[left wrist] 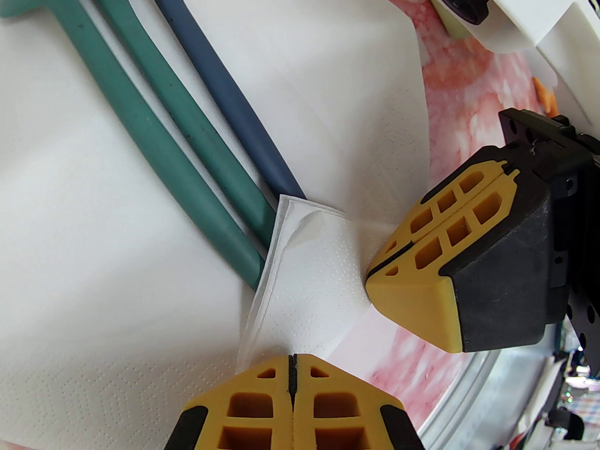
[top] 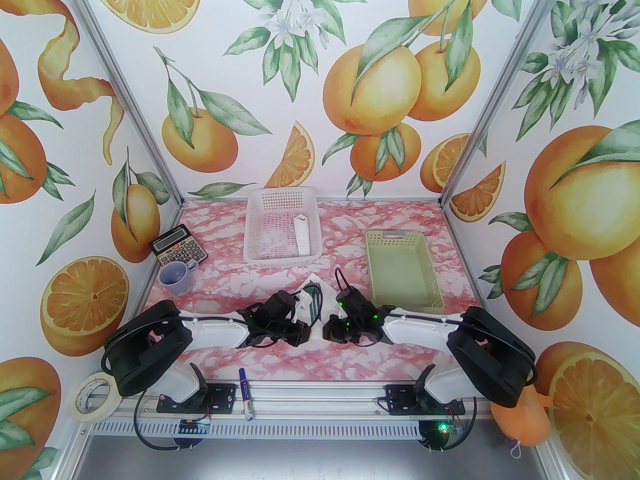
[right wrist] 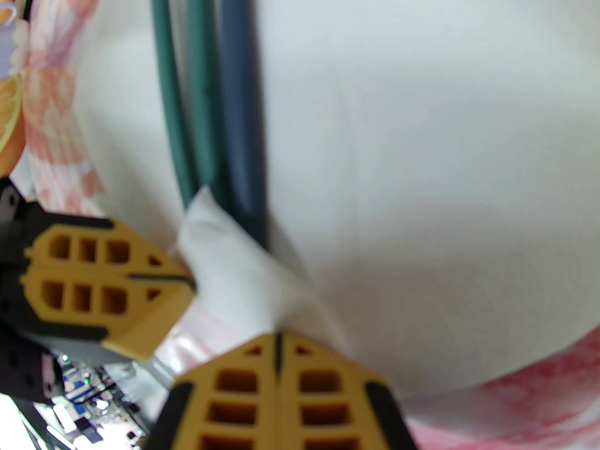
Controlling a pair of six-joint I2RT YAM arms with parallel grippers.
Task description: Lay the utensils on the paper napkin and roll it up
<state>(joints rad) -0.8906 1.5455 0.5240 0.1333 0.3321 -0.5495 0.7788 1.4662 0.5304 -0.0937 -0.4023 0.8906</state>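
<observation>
Lying on one napkin (left wrist: 70,251); three utensils (left wrist: 136,120)

Far to my left a calculator (top: 178,253) sits just beside a blue mug (top: 176,274). Ahead stand a white basket (top: 282,225) and a green tray (top: 402,273). A marker (top: 246,393) and tape roll (top: 92,397) lie at the near edge.

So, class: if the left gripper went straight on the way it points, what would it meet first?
The folded corner of the napkin, right in front of the shut left gripper; beyond it, probably the utensil handles.
</observation>
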